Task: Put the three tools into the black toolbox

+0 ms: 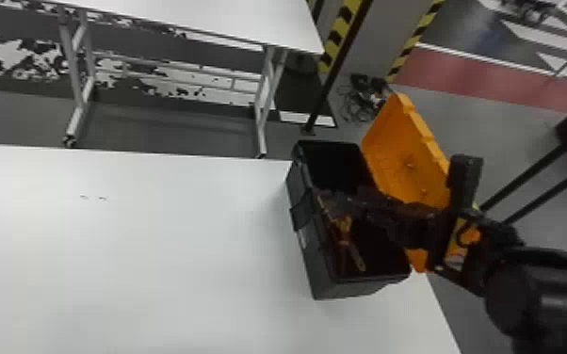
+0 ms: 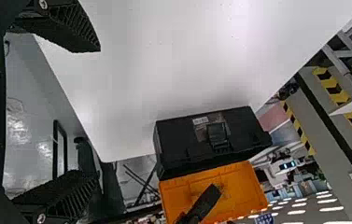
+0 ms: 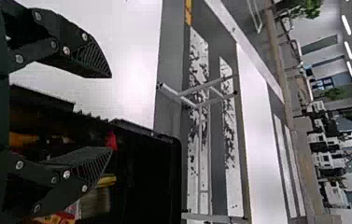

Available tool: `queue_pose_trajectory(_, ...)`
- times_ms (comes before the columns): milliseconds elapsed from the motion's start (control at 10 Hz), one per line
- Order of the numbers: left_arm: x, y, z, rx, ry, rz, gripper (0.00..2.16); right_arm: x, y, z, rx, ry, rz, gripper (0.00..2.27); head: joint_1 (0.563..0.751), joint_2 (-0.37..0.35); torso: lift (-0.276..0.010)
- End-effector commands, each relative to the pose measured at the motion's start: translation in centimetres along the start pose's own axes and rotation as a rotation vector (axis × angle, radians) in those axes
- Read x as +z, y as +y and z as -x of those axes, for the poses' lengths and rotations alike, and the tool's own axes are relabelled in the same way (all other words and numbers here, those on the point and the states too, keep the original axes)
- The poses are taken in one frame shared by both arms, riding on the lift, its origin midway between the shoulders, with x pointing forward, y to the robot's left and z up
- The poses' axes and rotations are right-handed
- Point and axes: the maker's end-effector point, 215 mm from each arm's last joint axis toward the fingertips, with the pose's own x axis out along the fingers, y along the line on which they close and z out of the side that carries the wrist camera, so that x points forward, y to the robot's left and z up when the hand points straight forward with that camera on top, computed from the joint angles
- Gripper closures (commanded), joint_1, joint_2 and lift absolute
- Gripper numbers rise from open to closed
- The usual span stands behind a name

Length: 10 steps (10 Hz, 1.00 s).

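Left gripper (image 2: 98,112): up near the white table, its fingers well apart, a wide gap, with the latched side of the toolbox in front of it in the left wrist view.
White table (image 1: 155,263): broad and plain, running from the near side to the toolbox; a couple of small dark marks (image 1: 93,197) sit toward its far left.
Right arm (image 1: 546,292): reaching in from the near right, over the table's right edge.
Right gripper (image 1: 344,201): just over the toolbox, fingers spread wide; in the right wrist view one is over the opening, the other over the tabletop to the left.
Black toolbox (image 1: 320,273): on the table's right end, upright, long side facing left.
Tools (image 1: 345,225): inside the box, in its near half, lying low; I can make out a yellow-and-red one, but I couldn't swear to the count among the shadows.
Orange lid (image 1: 402,146): swung open along the box's right side, tilted out past the table edge.
Cables (image 1: 360,101): a tangle on the floor, beyond the box.
Second table (image 1: 179,16): white-topped, far left, on metal legs.
Striped post (image 1: 344,28): yellow and black, beyond the box.
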Motion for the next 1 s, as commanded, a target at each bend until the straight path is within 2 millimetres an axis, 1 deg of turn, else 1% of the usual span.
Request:
queue_pose_trajectory(0,2.0,0.3,-0.7,0.047,-0.05,-0.083,0.08,-0.6,3.4,0.5,0.05,-0.048,-0.074,0.08,0.695,-0.35,-0.051)
queue_pose_trajectory(100,3.1,0.9,-1.2,0.092,-0.078,-0.138,0.08,-1.6,5.1,0.6,0.069,-0.069,-0.122,0.08,0.695,-0.35,-0.051)
queue_pose_trajectory(200,5.2,2.1,-1.6,0.178,-0.128,-0.231,0.08,-2.6,6.4,0.7,0.087,-0.104,-0.166,0.08,0.695,-0.335,-0.051)
queue_pose_trajectory(300,7.2,3.3,-1.7,0.264,-0.169,-0.333,0.08,-3.2,7.1,1.1,0.08,-0.155,-0.193,0.08,0.695,-0.293,-0.051)
queue_pose_trajectory(400,8.9,3.8,-1.7,0.324,-0.209,-0.417,0.08,-3.5,7.5,1.7,0.078,-0.193,-0.214,0.07,0.695,-0.248,-0.051)
queue_pose_trajectory(500,12.3,3.3,-0.9,0.395,-0.324,-0.548,0.08,-3.9,7.3,2.7,0.064,-0.225,-0.203,0.06,0.695,-0.231,-0.051)
queue_pose_trajectory(600,15.0,1.7,-0.1,0.442,-0.445,-0.673,0.08,-4.3,6.8,3.7,0.044,-0.252,-0.184,0.06,0.695,-0.21,-0.051)
queue_pose_trajectory(700,15.9,0.5,-0.4,0.46,-0.501,-0.765,0.08,-5.3,6.0,4.4,0.02,-0.268,-0.172,0.06,0.695,-0.193,-0.051)
queue_pose_trajectory(800,15.8,-0.2,-0.8,0.453,-0.518,-0.805,0.08,-6.6,5.2,5.1,-0.005,-0.284,-0.156,0.06,0.695,-0.206,-0.051)
queue_pose_trajectory(900,15.8,-1.0,-0.9,0.429,-0.547,-0.826,0.08,-7.8,4.0,6.0,-0.036,-0.307,-0.131,0.06,0.695,-0.241,-0.051)
